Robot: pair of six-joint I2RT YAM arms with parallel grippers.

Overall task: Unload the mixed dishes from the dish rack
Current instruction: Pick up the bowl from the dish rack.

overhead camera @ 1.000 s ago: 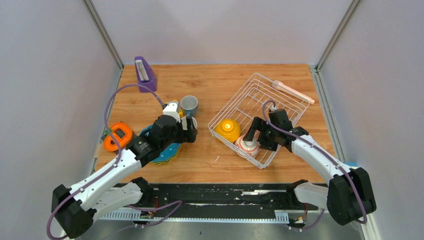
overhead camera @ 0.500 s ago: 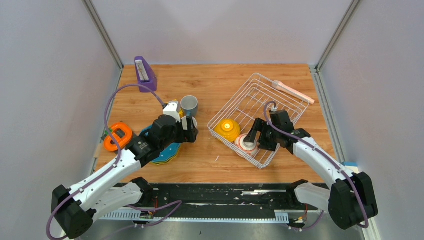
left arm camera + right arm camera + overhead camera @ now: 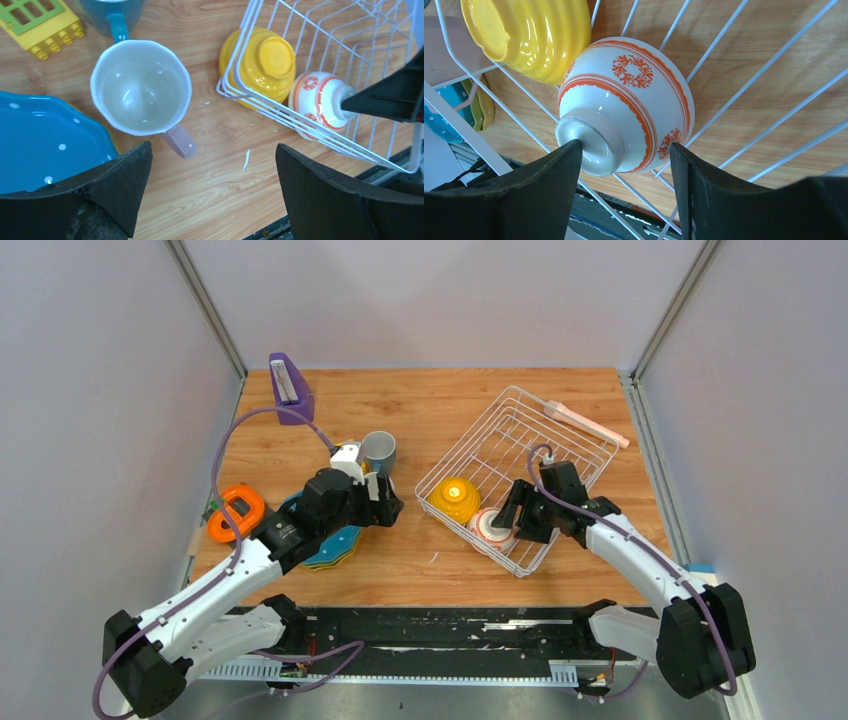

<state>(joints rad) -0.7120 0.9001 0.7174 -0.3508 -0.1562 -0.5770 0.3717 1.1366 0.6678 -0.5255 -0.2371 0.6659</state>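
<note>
White wire forms the dish rack (image 3: 533,430), which sits askew on the right half of the wooden tabletop (image 3: 440,410). Two dishes lie in its near corner. The yellow bowl (image 3: 455,498) rests upside down against the rack's side bars, foot ring upward. Just beside it, the white cup with orange-red bands (image 3: 490,528) lies on its side on the bottom wires, its foot pointing toward the right gripper (image 3: 503,523). That gripper reaches down into the rack, and its jaws stand part-spread on either side of the cup. In the right wrist view one finger (image 3: 524,200) meets the foot ring, while the other (image 3: 734,200) sits at the cup's flank; I cannot tell whether it touches.

Left of the rack, the left gripper (image 3: 388,502) hovers with its jaws spread wide and holding nothing. Below it a pale mug with a pink handle (image 3: 141,87) stands upright on the tabletop. Beyond that mug stands a blue mug (image 3: 378,450), with a yellow-and-green grid block (image 3: 37,17) next to it. A stack of plates (image 3: 335,548) lies under the left arm, topped by a blue white-dotted scalloped plate (image 3: 45,145).

An orange round gadget (image 3: 236,512) lies left of the stack, and a purple wedge-shaped holder (image 3: 290,390) stands near the far left corner. A pale pink-and-white bar (image 3: 588,425) lies across the rack's far rim.
</note>
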